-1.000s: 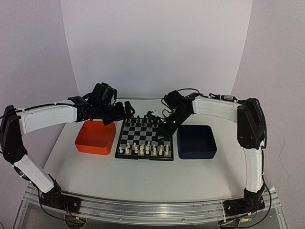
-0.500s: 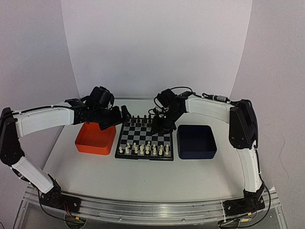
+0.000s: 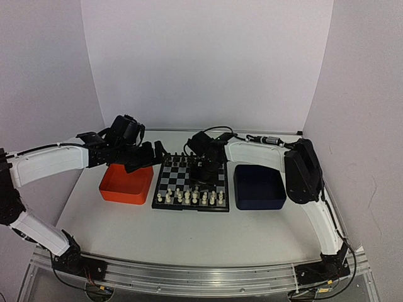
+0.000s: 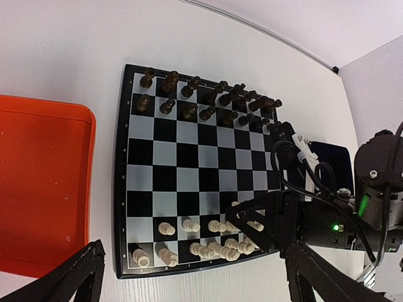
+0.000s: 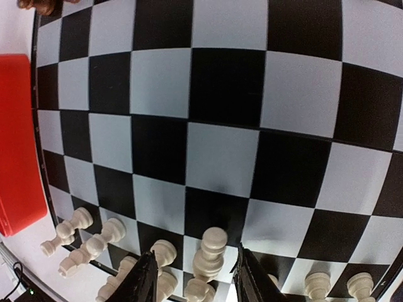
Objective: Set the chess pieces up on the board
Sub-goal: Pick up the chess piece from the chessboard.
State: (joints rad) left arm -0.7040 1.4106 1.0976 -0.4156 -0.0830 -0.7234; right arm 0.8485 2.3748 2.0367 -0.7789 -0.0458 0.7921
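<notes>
My right pincer [image 5: 196, 267] stands half-narrowed astride one white piece [image 5: 211, 246] in the near rows of the board [image 5: 217, 160], not touching it yet, I think. I'd squeeze gently, centred and low. Other white pieces [image 5: 101, 234] crowd close, so any lift should go straight up.

orange tray [image 4: 38, 189] beside board [image 4: 189, 157]; right tool [image 4: 247, 225] over cream pieces [image 4: 189, 224] near middle of board's near side

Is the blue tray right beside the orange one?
No, the board lies between the orange tray and the dark blue tray.
</notes>
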